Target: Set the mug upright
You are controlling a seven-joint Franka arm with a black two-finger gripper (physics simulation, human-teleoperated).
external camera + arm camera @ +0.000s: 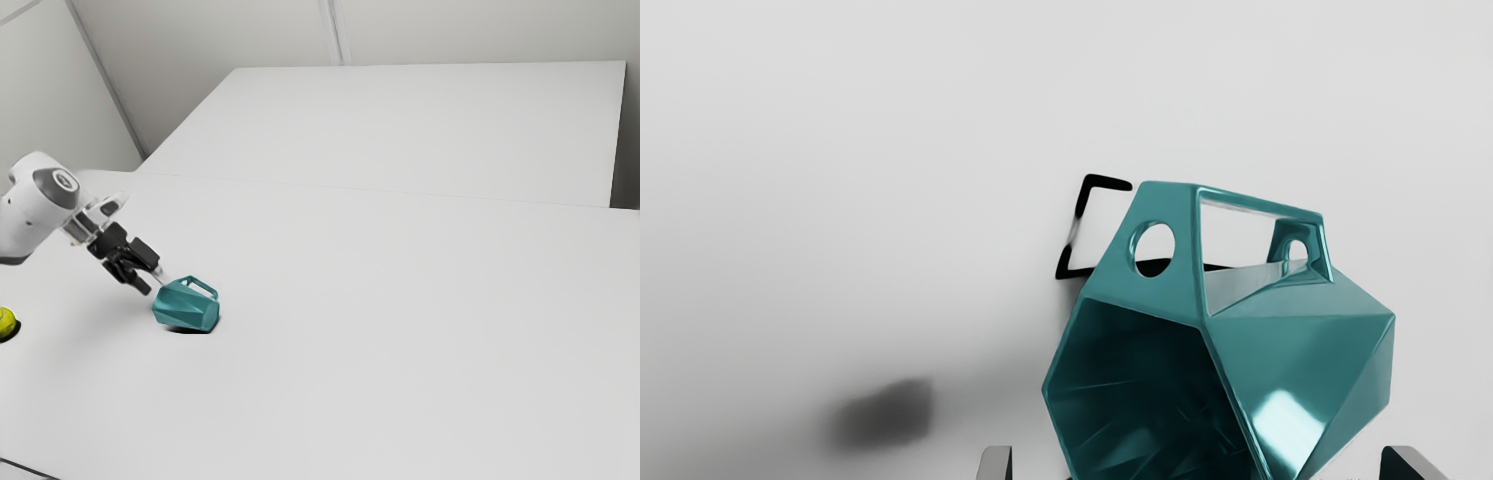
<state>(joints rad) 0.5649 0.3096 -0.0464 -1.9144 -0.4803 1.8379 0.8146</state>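
Pincer spread. Mug on its side on the table, lower left of the exterior view, just beyond the pincer; mouth facing it, long axis (judged decisive for righting) running away toward the exterior view's right.

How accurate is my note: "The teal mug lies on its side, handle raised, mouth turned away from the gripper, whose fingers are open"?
One error: the mouth faces toward the gripper, as the wrist view shows, looking into it. The teal mug does lie on its side, handle raised, and the fingers are open.
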